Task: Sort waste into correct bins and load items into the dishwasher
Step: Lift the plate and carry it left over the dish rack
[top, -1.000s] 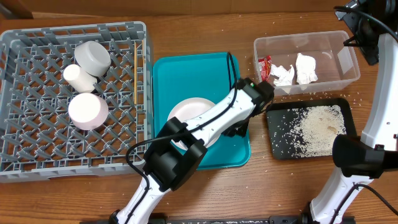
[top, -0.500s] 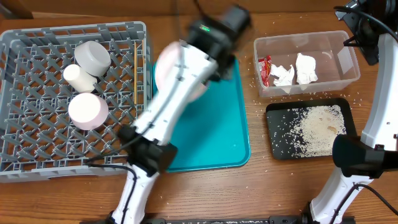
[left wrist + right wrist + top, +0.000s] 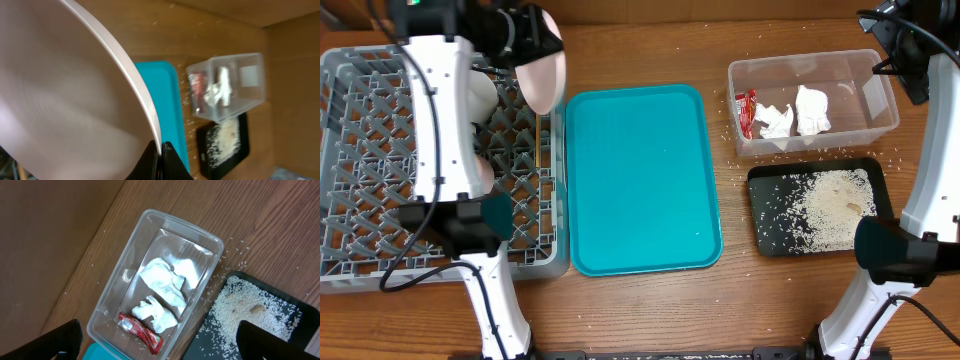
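Observation:
My left gripper [image 3: 528, 50] [image 3: 161, 150] is shut on the rim of the large white plate [image 3: 544, 76] [image 3: 75, 95]. It holds the plate tilted on edge above the back right corner of the grey dish rack [image 3: 380, 250]. In the rack lie the chopsticks [image 3: 538, 140] and white crockery [image 3: 483, 92], partly hidden by my left arm. The clear tub [image 3: 865, 75] [image 3: 120, 300] holds two crumpled napkins [image 3: 162, 282] and the red-and-white wrapper [image 3: 141, 332]. The black tray [image 3: 770, 215] [image 3: 300, 330] holds rice grains [image 3: 830, 210]. My right gripper [image 3: 167, 347] is open and empty, high above the tub.
The teal serving tray [image 3: 640, 180] lies between the rack and the bins, with nothing on it. Loose rice grains [image 3: 732, 130] are scattered on the wooden table around the tub and black tray. My right arm [image 3: 910, 55] stands at the far right edge.
My left gripper has lifted the plate off the teal tray and swung it up and left to the rack's back right corner. The right arm has not moved.

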Robot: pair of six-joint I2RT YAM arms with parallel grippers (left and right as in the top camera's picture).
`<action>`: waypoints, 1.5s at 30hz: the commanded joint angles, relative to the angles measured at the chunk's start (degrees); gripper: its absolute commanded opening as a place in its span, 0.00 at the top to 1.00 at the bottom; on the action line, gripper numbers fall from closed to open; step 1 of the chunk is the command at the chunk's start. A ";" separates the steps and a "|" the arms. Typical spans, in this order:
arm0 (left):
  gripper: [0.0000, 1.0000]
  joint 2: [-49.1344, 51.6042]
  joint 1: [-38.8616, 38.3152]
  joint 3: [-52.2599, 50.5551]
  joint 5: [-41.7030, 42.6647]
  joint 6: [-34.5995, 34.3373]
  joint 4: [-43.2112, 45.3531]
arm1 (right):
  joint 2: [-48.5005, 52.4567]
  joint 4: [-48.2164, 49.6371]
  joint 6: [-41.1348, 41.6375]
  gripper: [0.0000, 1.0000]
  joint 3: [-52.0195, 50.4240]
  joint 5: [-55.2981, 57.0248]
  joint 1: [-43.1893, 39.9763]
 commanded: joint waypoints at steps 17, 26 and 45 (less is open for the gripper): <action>0.96 -1.38 6.64 -14.97 12.13 11.47 5.09 | 0.07 0.15 -0.33 0.00 0.22 0.15 0.09; 0.96 -1.38 7.17 -15.96 8.26 14.91 4.09 | 0.07 0.15 -0.33 0.00 0.22 0.15 0.09; 0.00 -1.53 11.82 -5.81 -1.66 5.33 -5.38 | 0.07 0.15 -0.33 0.00 0.22 0.15 0.09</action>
